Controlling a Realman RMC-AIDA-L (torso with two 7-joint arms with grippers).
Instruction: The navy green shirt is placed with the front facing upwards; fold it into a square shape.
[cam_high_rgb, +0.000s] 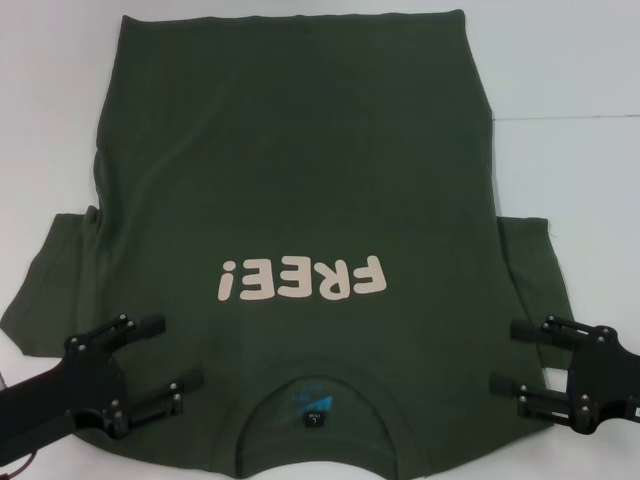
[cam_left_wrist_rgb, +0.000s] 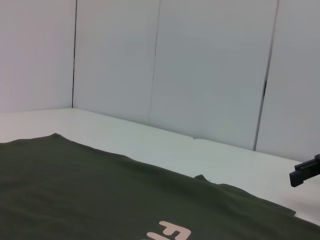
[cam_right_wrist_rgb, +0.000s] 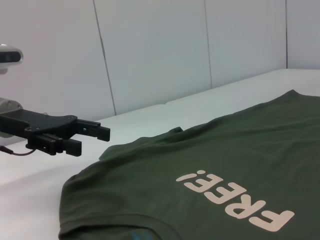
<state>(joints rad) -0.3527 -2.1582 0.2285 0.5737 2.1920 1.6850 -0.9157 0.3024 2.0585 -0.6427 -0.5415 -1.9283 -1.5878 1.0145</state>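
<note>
The navy green shirt (cam_high_rgb: 290, 180) lies flat and face up on the white table. Its collar (cam_high_rgb: 315, 392), with a small black tag, is at the near edge, and the cream "FREE!" lettering (cam_high_rgb: 302, 279) reads upside down. My left gripper (cam_high_rgb: 172, 352) is open above the shirt's near left shoulder, beside the left sleeve (cam_high_rgb: 50, 300). My right gripper (cam_high_rgb: 505, 356) is open above the near right shoulder, beside the right sleeve (cam_high_rgb: 535, 270). The right wrist view shows the shirt (cam_right_wrist_rgb: 210, 170) and the left gripper (cam_right_wrist_rgb: 90, 138) held above its edge. The left wrist view shows the shirt (cam_left_wrist_rgb: 75, 195).
The white table (cam_high_rgb: 580, 180) shows bare on both sides of the shirt and at the far right, with a seam line across it. White wall panels (cam_left_wrist_rgb: 200, 65) stand behind the table. A fingertip (cam_left_wrist_rgb: 304, 174) of the right gripper shows at the left wrist view's edge.
</note>
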